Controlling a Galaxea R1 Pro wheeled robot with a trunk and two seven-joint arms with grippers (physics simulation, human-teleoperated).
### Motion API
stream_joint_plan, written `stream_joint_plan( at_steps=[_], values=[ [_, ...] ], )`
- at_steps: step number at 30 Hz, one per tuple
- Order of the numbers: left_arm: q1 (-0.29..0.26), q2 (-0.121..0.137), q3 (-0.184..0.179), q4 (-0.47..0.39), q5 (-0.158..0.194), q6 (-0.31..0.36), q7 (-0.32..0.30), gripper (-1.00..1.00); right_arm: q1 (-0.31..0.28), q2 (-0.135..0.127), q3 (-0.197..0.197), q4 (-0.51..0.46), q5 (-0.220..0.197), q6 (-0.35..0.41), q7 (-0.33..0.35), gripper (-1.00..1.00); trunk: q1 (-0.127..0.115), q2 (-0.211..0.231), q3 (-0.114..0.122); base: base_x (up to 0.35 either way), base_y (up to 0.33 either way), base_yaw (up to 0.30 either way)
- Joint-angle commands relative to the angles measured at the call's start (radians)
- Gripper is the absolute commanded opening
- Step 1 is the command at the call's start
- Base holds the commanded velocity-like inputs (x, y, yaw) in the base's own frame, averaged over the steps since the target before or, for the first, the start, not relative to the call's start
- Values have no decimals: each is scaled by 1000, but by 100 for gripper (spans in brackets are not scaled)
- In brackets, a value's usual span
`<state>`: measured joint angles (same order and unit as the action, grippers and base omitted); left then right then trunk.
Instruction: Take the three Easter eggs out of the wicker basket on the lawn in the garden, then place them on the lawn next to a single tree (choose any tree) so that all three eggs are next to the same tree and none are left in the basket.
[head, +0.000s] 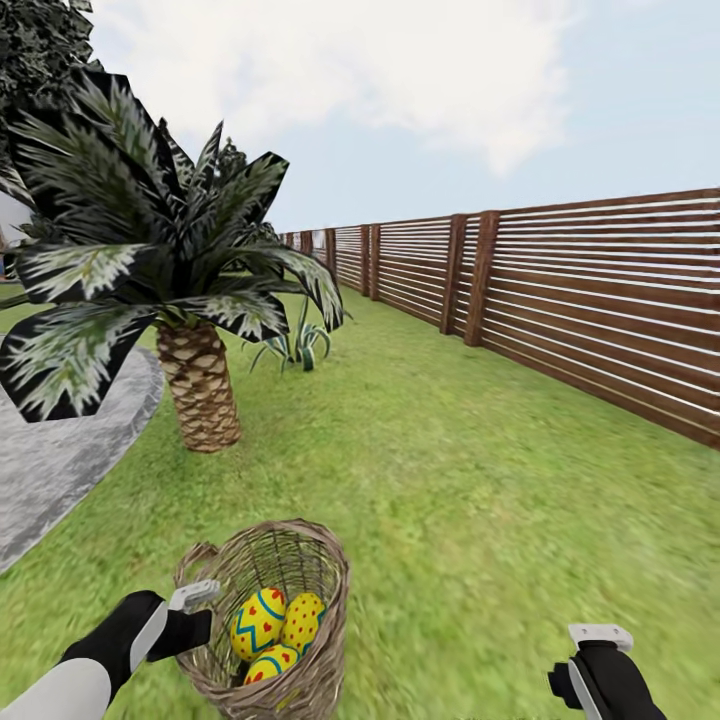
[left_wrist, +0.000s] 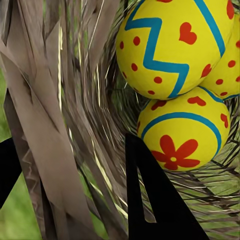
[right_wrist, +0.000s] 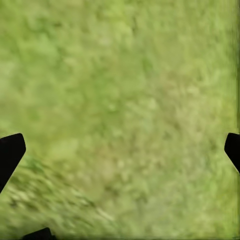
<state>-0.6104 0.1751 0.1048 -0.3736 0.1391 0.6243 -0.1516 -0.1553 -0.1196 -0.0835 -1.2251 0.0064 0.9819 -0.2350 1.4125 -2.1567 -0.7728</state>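
Note:
The brown wicker basket (head: 310, 575) is at the bottom of the head view, over the lawn (head: 450, 480). Three yellow Easter eggs (head: 258, 622) with red and blue patterns lie inside it. My left gripper (head: 190, 608) is at the basket's left rim. In the left wrist view the wicker wall (left_wrist: 60, 125) stands between the two fingers (left_wrist: 155, 200), and the gripper (left_wrist: 75, 145) is shut on it, with three eggs (left_wrist: 170, 45) just inside. My right gripper (head: 600, 645) hangs open over bare grass (right_wrist: 120, 100) at the lower right.
A short palm (head: 200, 385) with a scaly brown trunk stands ahead on the left, beside a grey paved patch (head: 60, 450). Dark foliage (head: 40, 50) shows above it; I cannot tell which tree it belongs to. A slatted wooden fence (head: 600, 290) borders the garden on the right. A small spiky plant (head: 295, 345) grows behind the palm.

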Motion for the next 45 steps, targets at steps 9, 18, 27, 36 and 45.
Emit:
stream_joint_plan(
  at_steps=[9, 18, 27, 36, 45],
  values=[
    [0, 0, 7, -2, 14, 8, -1, -100, -1, -3, -1, -1, 0, 4, -1, 100, -35, 63, 27, 0, 0, -281],
    [0, -3, 7, -2, 14, 8, -1, -100, -1, -3, -1, -1, -1, 4, -1, 100, -69, 126, 55, 0, 0, -281],
    [0, -3, 7, -2, 14, 8, -2, -100, -1, -3, -1, -1, -5, 4, -1, 100, -104, 189, 84, 0, 0, -281],
    [0, -12, 7, -2, 14, 8, -1, -100, -1, -5, -2, -1, -8, 4, -1, 100, -138, 252, 112, 0, 0, -281],
    [0, -14, 7, -2, 13, 8, -1, -100, -1, -5, -4, -1, -9, 4, -1, 100, -173, 315, 140, 0, 0, -281]
  ],
)
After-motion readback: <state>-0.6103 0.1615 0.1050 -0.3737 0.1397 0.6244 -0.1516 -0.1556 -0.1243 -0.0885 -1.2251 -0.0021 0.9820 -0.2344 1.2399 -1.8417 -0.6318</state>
